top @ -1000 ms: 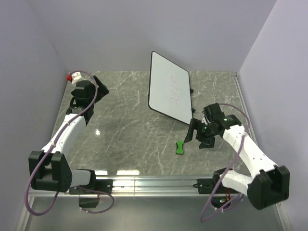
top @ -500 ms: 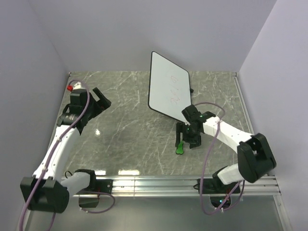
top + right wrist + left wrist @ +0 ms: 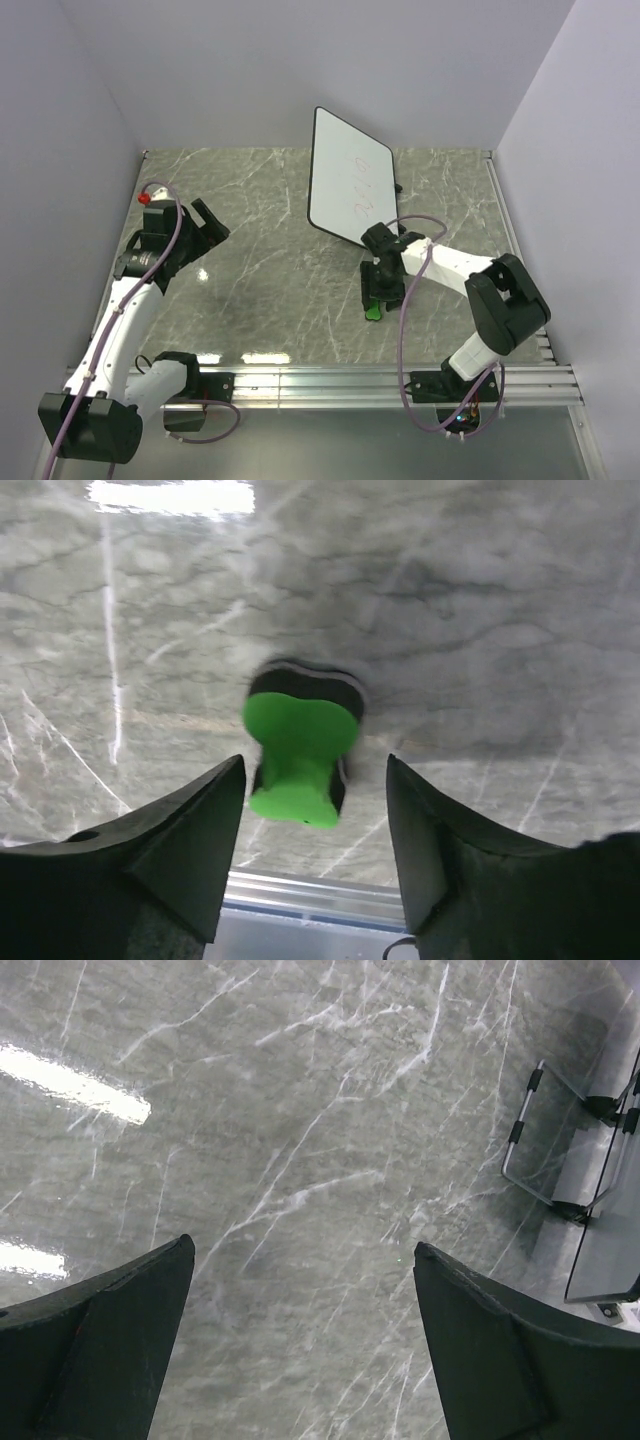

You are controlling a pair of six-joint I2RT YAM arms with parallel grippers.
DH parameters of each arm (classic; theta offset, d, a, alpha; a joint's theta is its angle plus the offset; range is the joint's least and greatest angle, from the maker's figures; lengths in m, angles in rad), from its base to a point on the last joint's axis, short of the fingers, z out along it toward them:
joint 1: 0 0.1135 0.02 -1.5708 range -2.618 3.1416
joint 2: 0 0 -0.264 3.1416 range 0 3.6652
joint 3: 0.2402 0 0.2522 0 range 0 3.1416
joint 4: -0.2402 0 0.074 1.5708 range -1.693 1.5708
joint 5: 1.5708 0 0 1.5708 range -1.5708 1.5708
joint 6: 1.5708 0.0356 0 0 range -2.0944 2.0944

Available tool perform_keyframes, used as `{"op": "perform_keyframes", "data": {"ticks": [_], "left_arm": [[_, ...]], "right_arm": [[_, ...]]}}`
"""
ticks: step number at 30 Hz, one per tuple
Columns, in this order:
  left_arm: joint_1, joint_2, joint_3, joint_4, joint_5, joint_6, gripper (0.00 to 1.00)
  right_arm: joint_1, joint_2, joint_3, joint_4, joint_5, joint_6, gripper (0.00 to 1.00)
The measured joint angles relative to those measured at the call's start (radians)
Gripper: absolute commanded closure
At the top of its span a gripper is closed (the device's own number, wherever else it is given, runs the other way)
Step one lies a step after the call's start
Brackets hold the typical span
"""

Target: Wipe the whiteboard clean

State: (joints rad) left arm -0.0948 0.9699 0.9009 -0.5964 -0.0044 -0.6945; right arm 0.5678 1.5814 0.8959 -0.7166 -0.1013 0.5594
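1. Right gripper (image 3: 378, 288) hangs low over the green eraser (image 3: 373, 308). Its jaws are apart, one finger on each side, and the wrist view shows a slim gap between each finger and the eraser (image 3: 300, 745).
2. Left gripper (image 3: 207, 224) hovers over bare marble near the left wall, with its jaws spread wide and nothing between them.
3. The whiteboard (image 3: 350, 195) stands tilted toward the back of the table (image 3: 270, 260), right of centre, with faint pen marks on its face. Its near lower corner sits just beyond the right gripper.
4. Open marble stretches between the two arms. The eraser lies between the board's lower edge and the front rail (image 3: 330, 380).
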Motion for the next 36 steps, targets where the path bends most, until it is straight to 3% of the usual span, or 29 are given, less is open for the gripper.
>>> {"op": "perform_keyframes", "data": {"ticks": [10,13,20,30,36], "left_arm": [[0.000,-0.004,-0.008,-0.005,0.001,0.003,0.05],[0.000,-0.003,-0.013,-0.006,0.001,0.006,0.05],[0.000,-0.004,-0.025,0.003,0.003,0.027,0.00],[0.000,0.061,0.010,0.036,0.060,0.072,0.00],[-0.003,0.222,0.152,0.180,0.216,0.073,0.01]], "right_arm": [[0.061,0.032,0.035,0.000,0.030,0.011,0.53],[0.064,0.033,0.035,0.000,0.041,0.012,0.64],[0.065,0.018,0.016,0.008,0.064,0.020,0.99],[0.068,-0.191,0.009,-0.138,0.134,0.019,1.00],[0.068,-0.315,0.133,-0.248,0.162,0.025,1.00]]}}
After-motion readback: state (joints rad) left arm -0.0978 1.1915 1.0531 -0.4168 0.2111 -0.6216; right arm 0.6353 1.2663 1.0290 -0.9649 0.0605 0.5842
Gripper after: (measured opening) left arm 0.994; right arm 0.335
